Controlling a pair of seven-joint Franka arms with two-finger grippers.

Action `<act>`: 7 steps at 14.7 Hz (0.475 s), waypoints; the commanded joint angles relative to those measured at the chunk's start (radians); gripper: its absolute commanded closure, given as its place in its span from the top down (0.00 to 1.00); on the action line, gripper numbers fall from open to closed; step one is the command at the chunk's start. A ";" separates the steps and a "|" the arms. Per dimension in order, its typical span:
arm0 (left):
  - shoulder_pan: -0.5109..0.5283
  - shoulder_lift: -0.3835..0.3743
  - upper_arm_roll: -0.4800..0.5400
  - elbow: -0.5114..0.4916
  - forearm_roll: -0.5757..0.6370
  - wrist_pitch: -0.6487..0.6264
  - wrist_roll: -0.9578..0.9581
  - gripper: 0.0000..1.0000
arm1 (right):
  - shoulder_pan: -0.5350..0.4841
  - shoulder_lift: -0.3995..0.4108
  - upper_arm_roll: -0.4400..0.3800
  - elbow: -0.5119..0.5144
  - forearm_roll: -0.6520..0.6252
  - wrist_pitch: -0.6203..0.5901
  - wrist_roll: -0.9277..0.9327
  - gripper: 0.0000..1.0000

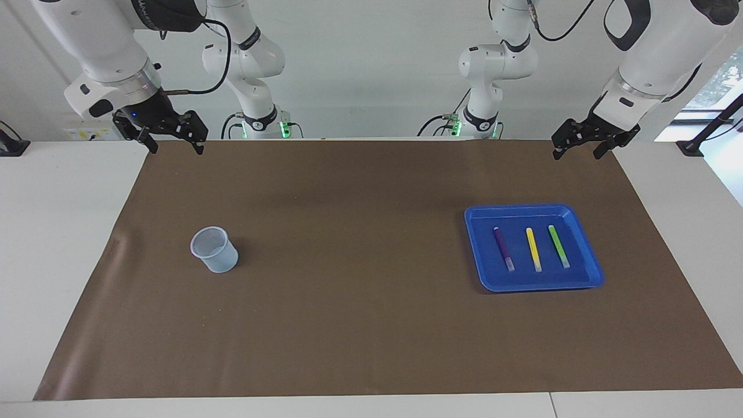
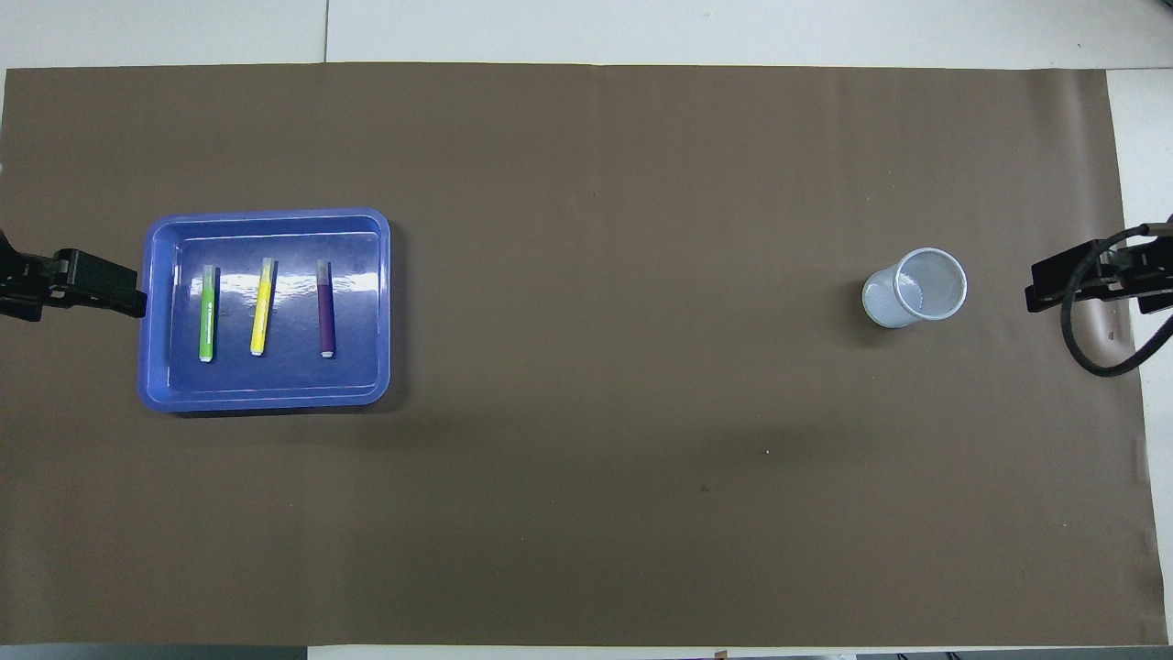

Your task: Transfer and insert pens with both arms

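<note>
Three pens lie side by side in a blue tray [image 1: 587,280] toward the left arm's end: purple [image 1: 503,248], yellow [image 1: 533,249] and light green [image 1: 559,246], pale cap ends pointing away from the robots. In the overhead view they show as purple [image 2: 324,308], yellow [image 2: 262,307] and green [image 2: 208,313]. My left gripper [image 1: 577,152] hangs open and empty over the mat at its own end. My right gripper [image 1: 176,148] hangs open and empty over the mat at the right arm's end.
A pale mesh cup [image 1: 215,251] stands upright on the brown mat [image 1: 360,325] toward the right arm's end, also seen from above [image 2: 915,287]. Two smaller white arm bases with green lights stand at the robots' edge of the table.
</note>
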State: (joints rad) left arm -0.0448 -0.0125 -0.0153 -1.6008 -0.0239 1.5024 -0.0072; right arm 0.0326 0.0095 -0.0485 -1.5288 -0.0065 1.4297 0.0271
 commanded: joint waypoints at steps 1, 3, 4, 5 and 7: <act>-0.007 -0.038 -0.003 -0.085 0.021 0.094 -0.020 1.00 | -0.005 -0.017 0.004 -0.028 0.037 0.017 -0.029 1.00; -0.036 -0.023 -0.003 -0.120 0.021 0.163 -0.020 1.00 | -0.007 -0.022 0.006 -0.043 0.042 0.017 -0.067 1.00; -0.038 -0.021 -0.003 -0.169 0.021 0.232 -0.020 1.00 | -0.007 -0.023 0.006 -0.045 0.048 0.017 -0.067 1.00; -0.044 -0.021 -0.003 -0.219 0.021 0.307 -0.020 1.00 | -0.005 -0.023 0.006 -0.045 0.049 0.017 -0.064 1.00; -0.061 0.006 -0.005 -0.281 0.021 0.404 -0.020 1.00 | -0.003 -0.025 0.007 -0.047 0.051 0.021 -0.065 1.00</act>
State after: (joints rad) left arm -0.0805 -0.0085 -0.0249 -1.7968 -0.0239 1.8067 -0.0126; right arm 0.0334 0.0089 -0.0461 -1.5446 0.0263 1.4307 -0.0144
